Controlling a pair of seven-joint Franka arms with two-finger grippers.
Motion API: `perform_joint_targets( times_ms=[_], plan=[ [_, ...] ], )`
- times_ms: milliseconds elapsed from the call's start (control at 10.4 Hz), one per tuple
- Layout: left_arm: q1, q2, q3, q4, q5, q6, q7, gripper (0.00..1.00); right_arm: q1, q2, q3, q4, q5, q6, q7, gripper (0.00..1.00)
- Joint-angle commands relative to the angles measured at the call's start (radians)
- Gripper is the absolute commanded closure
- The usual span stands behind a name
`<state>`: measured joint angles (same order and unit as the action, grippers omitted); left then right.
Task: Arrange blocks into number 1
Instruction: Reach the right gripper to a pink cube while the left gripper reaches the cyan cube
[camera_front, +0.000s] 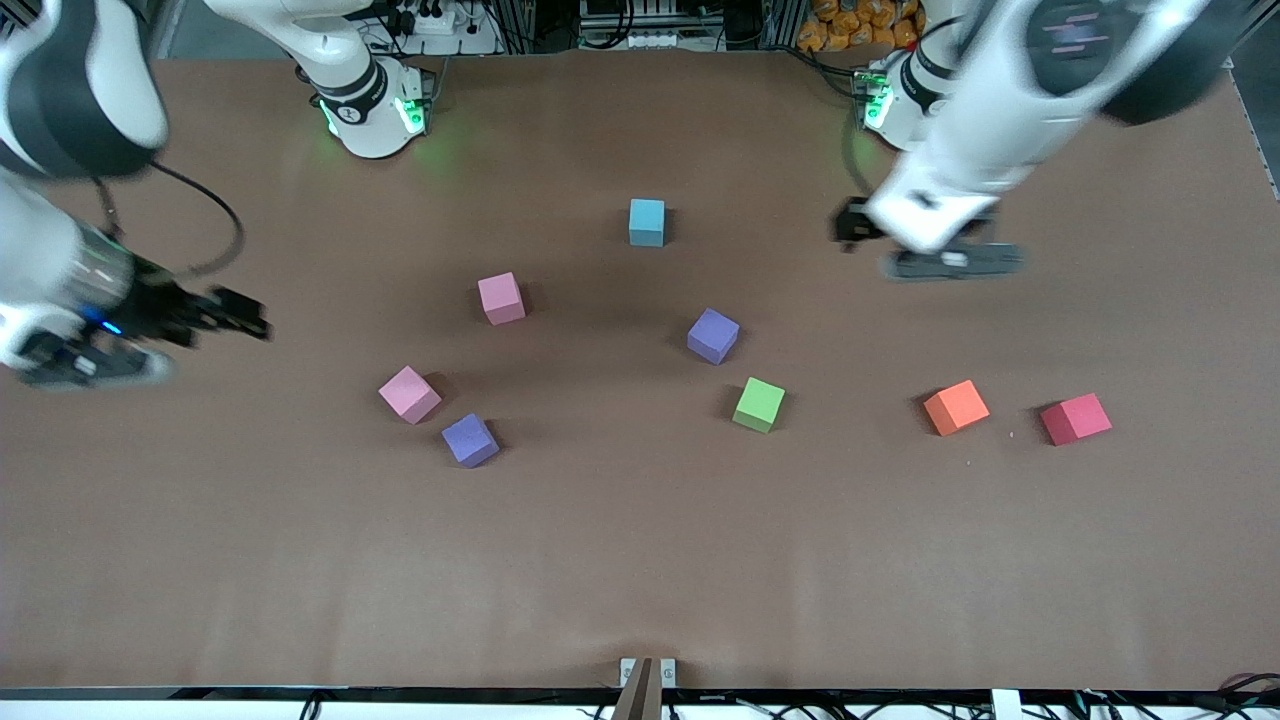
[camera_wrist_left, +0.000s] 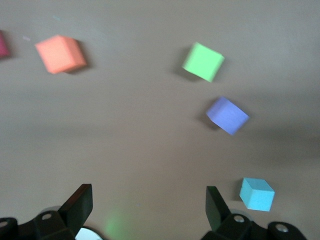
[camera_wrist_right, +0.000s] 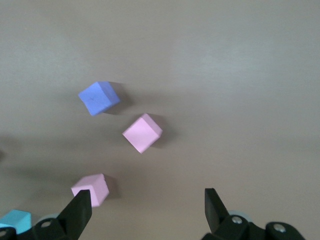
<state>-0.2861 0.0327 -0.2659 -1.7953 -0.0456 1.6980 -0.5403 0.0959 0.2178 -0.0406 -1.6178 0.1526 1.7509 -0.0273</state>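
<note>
Blocks (camera_front: 647, 222) sit scattered across the worktop (camera_front: 640, 560); left hand (camera_wrist_left: 149, 202) and right hand (camera_wrist_right: 145, 205) hover, fingers apart, empty.

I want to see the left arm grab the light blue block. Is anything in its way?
No. The left gripper hangs with jaws open over bare table; nothing lies between it and the light blue block.

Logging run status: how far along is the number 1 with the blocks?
Nothing looks done: the light blue block, two pink blocks, two purple blocks and the green block lie scattered and apart, forming no line. Nothing is in hand: the left hand hangs open over bare table near the light blue block, and the right hand hangs open at its own end. All picking and lining up remains.
</note>
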Motion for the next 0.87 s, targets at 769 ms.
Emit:
perform_joint_targets(
  times_ms=[769],
  plan=[
    [-0.346, 0.238, -0.165, -0.254, -0.112, 0.498, -0.404, 0.00, 0.113, 0.225, 0.001, -0.244, 0.002, 0.410, -0.494, 0.00]
  ],
)
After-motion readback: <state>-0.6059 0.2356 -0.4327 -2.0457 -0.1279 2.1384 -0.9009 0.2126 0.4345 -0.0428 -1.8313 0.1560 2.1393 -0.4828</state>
